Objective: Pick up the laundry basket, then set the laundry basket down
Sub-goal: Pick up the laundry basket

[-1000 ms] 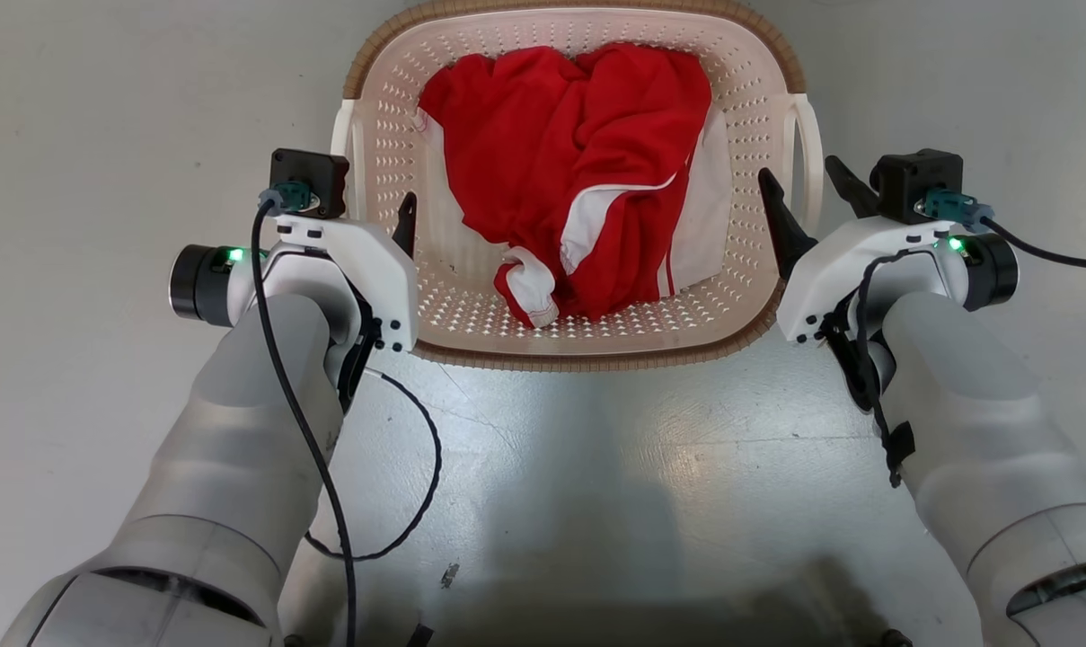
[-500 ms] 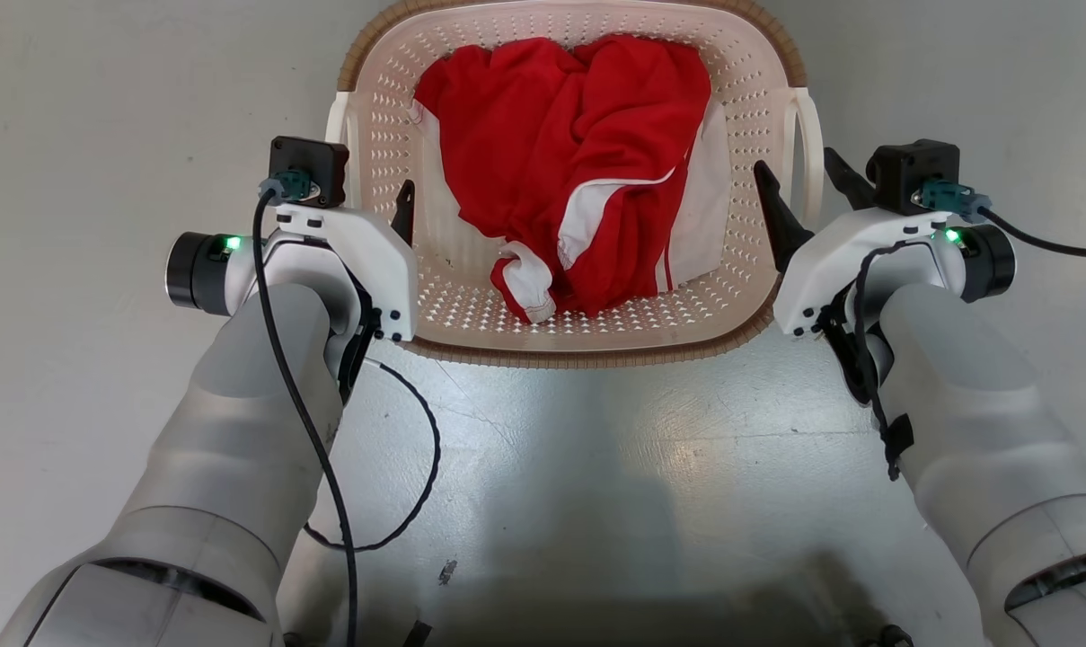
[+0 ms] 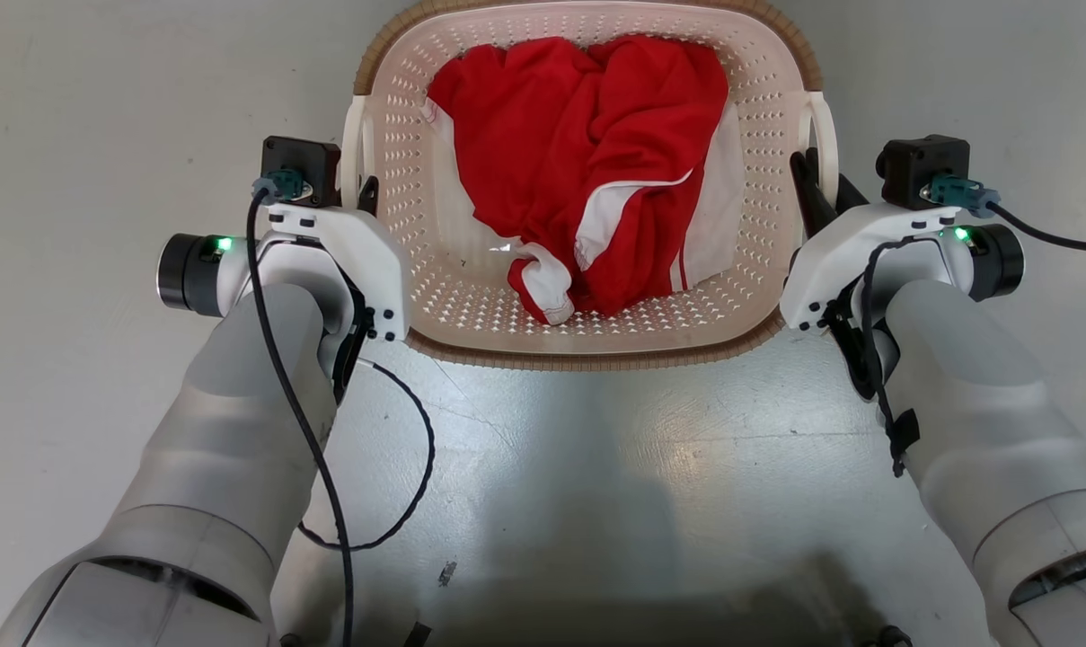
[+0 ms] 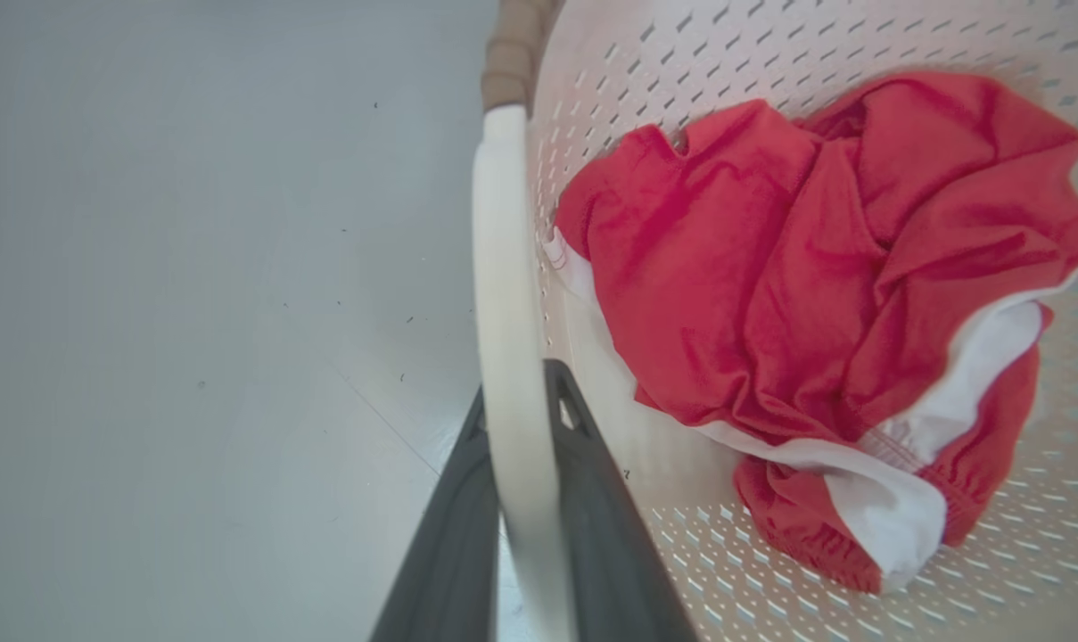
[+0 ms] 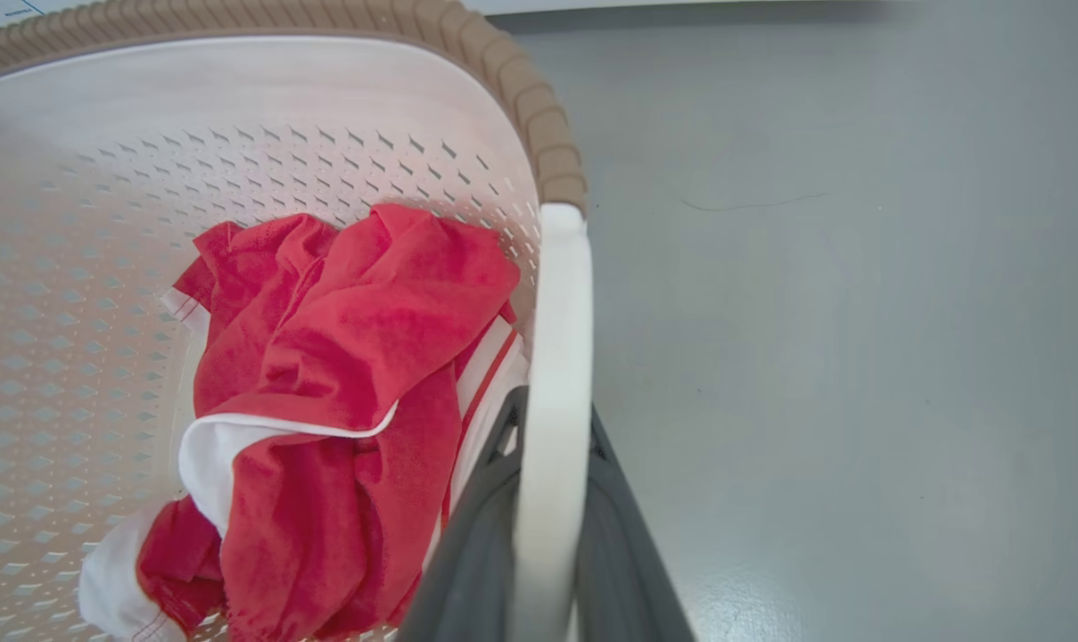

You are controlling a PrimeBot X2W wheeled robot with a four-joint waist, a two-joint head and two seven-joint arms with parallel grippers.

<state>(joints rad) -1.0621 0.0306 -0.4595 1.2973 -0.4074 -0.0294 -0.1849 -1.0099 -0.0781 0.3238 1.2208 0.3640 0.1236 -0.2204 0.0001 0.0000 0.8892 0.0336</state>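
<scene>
The laundry basket (image 3: 596, 358) is seen against the grey floor (image 3: 596, 467), directly ahead of the robot and between its two forearms. No edge or corner of the floor is in view to place it more closely. Whether its base is bearing on the floor or just clear of it cannot be told.

A crumpled red garment (image 3: 587, 153) with white trim is held inside, piled towards the far wall and the right side. The load is judged to be light, since only this one soft piece of cloth is carried. The perforated plastic walls are judged stiff enough to keep their shape, though some flex can be expected at the thin loops.

The natural holds are the white loop handles on the two sides. The left handle (image 4: 507, 294) is clamped between the fingers of the left gripper (image 4: 516, 401). The right handle (image 5: 552, 410) is clamped likewise by the right gripper (image 5: 552, 464). Both sets of jaws are drawn narrow, with a dark finger on each side of the loop.

Smooth plastic is likely to be slippery in such a pinch. An even, level raise of both arms is therefore called for, lest the basket be tilted or a loop slide out.
</scene>
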